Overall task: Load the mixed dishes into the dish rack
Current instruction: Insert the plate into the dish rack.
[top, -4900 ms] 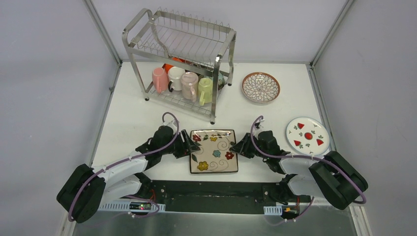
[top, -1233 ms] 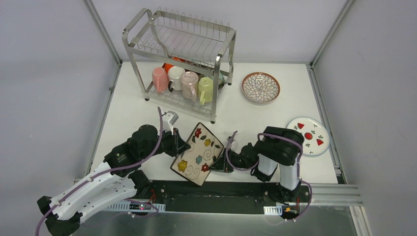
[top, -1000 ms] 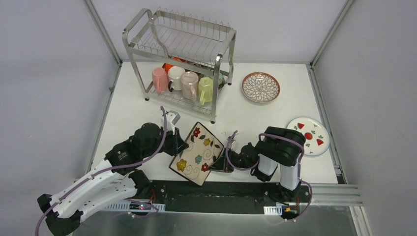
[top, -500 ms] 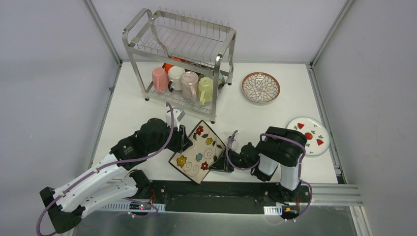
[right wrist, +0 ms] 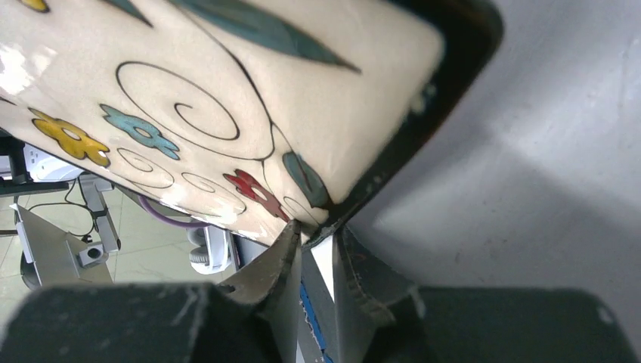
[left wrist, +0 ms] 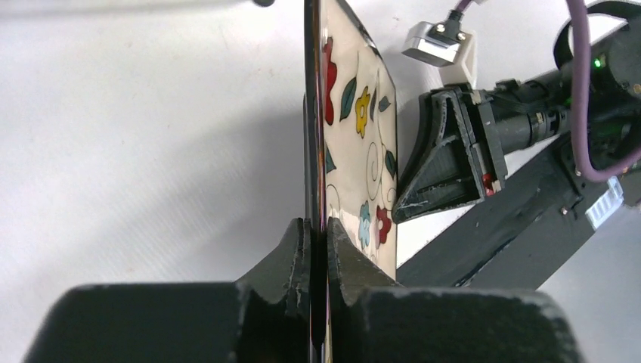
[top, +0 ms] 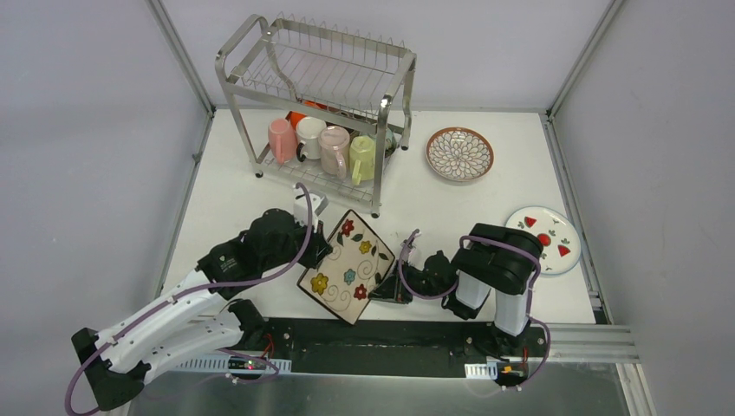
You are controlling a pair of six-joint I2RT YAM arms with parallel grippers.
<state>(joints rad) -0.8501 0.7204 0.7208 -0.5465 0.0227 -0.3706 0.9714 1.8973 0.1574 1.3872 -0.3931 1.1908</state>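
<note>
The square floral cream plate is tilted up off the table, held between both arms. My left gripper is shut on its upper left edge; the left wrist view shows the plate edge-on, pinched between the fingers of that gripper. My right gripper holds the lower right corner. In the right wrist view the plate has its dark-rimmed corner pinched at the tips of that gripper. The dish rack stands at the back left with mugs on its lower shelf.
The lower shelf holds a pink mug, a white mug and a yellow-green mug. A brown-rimmed petal-pattern plate lies right of the rack. A white red-marked plate lies at the right, partly behind my right arm.
The plate lay flat between both grippers earlier and is now tilted up. Since then my left arm has risen, lifting the plate's left edge. The right arm has moved sideways.
</note>
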